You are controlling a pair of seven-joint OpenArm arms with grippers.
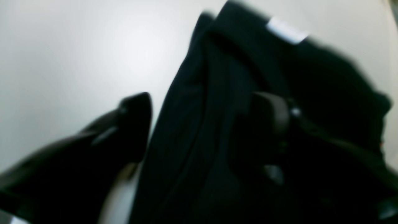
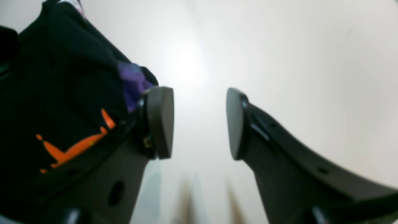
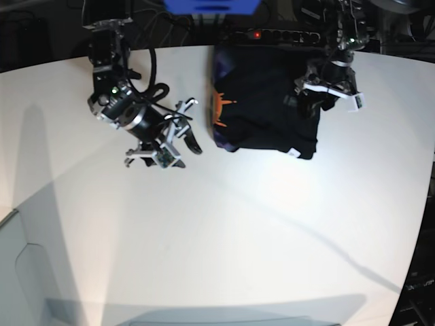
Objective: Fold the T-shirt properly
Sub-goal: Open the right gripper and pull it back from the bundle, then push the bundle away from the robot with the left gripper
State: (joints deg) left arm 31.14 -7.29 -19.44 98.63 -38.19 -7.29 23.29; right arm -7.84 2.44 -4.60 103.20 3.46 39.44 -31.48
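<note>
Black cloth T-shirt (image 3: 266,102) lies folded; right gripper (image 2: 200,123) beside it released, left gripper (image 3: 314,95) over it, state indeterminable. Recommend withdrawing without snagging.

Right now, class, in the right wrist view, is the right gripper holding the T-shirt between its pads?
No. The right gripper stands open with bare table between its pads, and the T-shirt lies off to one side.

Black T-shirt (image 3: 268,102) folded into rough rectangle, far table edge; orange print showing.
</note>
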